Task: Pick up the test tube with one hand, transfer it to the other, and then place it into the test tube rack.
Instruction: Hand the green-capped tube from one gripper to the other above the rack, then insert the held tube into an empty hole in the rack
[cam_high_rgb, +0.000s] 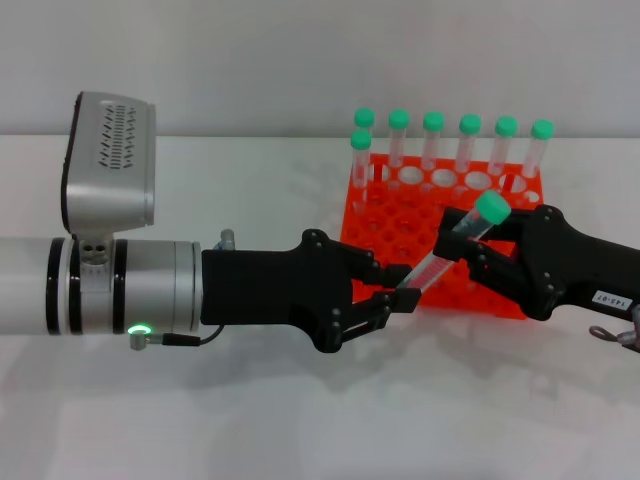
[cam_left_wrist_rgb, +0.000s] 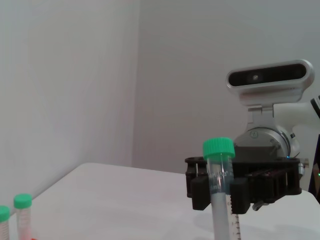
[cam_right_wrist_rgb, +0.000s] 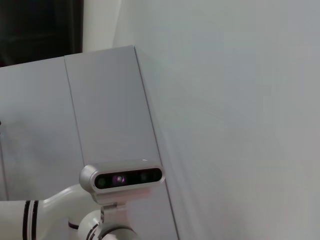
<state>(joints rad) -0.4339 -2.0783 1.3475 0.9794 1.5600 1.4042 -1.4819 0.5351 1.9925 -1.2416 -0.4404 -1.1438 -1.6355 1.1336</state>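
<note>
The white worktop (cam_high_rgb: 300, 420) runs wide and bare in front of the robot, with plenty of open room on the near side. Towards the back stands the test tube rack (cam_high_rgb: 420, 225), bright orange-red, with a line of other green-capped tubes (cam_high_rgb: 469, 140) standing in its far row and one more in the next; the nearer holes look free.

Both arms meet in front of it. The left gripper (cam_high_rgb: 398, 285) reaches across from the left, its fingers closed narrow on the bottom end of the test tube (cam_high_rgb: 455, 245). The right gripper (cam_high_rgb: 470, 238) comes in from the right and its fingers sit on either side of the tube just below the green cap; they are still closing on it, so only the left has hold.

The tube hangs tilted in the air, cap up, just before the rack's front edge. I'd guess it is light, stiff and slick plastic, so a firm hold under the cap suits it best. The standing tubes are the thing to steer clear of.
</note>
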